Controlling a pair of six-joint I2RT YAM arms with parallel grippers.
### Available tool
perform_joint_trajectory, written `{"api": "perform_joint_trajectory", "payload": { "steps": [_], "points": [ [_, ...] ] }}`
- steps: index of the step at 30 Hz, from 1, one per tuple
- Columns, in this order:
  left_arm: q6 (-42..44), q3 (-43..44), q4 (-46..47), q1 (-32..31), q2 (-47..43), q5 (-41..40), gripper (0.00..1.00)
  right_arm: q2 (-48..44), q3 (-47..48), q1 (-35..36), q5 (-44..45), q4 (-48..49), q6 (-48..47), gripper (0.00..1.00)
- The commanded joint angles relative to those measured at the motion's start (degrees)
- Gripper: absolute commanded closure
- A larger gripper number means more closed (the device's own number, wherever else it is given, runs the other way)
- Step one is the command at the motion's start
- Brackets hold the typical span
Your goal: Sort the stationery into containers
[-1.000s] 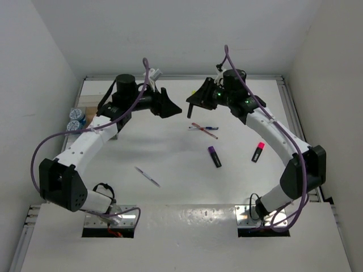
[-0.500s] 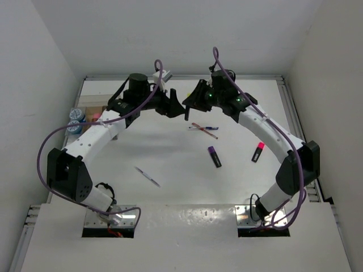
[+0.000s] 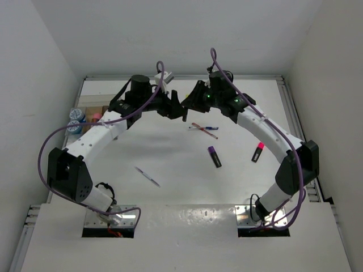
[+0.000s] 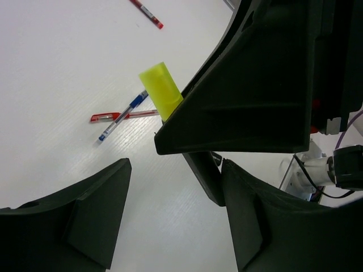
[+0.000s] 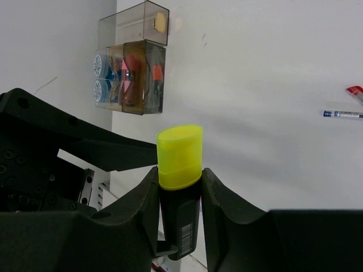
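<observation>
Top view: the arms meet at upper centre, left gripper (image 3: 174,107) and right gripper (image 3: 190,103) close together.

Left wrist view: the left fingers are spread apart and hold nothing. The yellow-capped highlighter (image 4: 160,90) shows at centre.

Right wrist view: the right gripper (image 5: 180,190) is clamped on the highlighter's stubby black, barcoded body at lower centre. The organiser box (image 5: 133,62) is at upper left.

Smooth plastic highlighter (image 5: 180,175); matt white table (image 3: 176,156).

Yellow-capped highlighter (image 5: 179,164) gripped by black body, cap protruding; purple-capped highlighter (image 3: 214,156), pink-capped highlighter (image 3: 258,152), pens (image 3: 204,128) lying loose; organiser box (image 5: 136,73) part-filled
</observation>
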Motion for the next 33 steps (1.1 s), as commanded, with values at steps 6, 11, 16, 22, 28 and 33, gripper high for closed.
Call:
{"api": "perform_joint_trajectory", "payload": {
  "steps": [6,11,16,22,28,33],
  "points": [
    [-1.38,0.73,3.27,-0.38,1.34,-0.05,0.43,0.57,2.99,1.38,-0.99,2.43,2.87,1.00],
    [-1.55,-1.37,3.09,-0.39,1.08,-1.37,0.49,0.83,3.26,1.47,-1.34,2.70,3.40,1.00],
    [-1.03,-1.81,3.09,-0.38,0.73,-1.90,0.71,0.92,3.35,1.38,-1.69,2.79,4.01,1.00],
    [0.82,-2.34,0.46,-0.12,-0.50,-4.00,0.97,0.22,3.08,1.20,-2.83,3.49,2.70,0.53],
    [3.27,-4.36,-4.02,8.92,-3.75,-6.38,1.00,-3.56,-0.95,-7.22,-8.43,6.21,-2.39,0.31],
    [10.30,-1.56,-14.62,20.94,-3.76,-12.86,1.00,-6.63,-8.16,-12.60,-12.77,2.36,-14.59,0.34]
  ]
}}
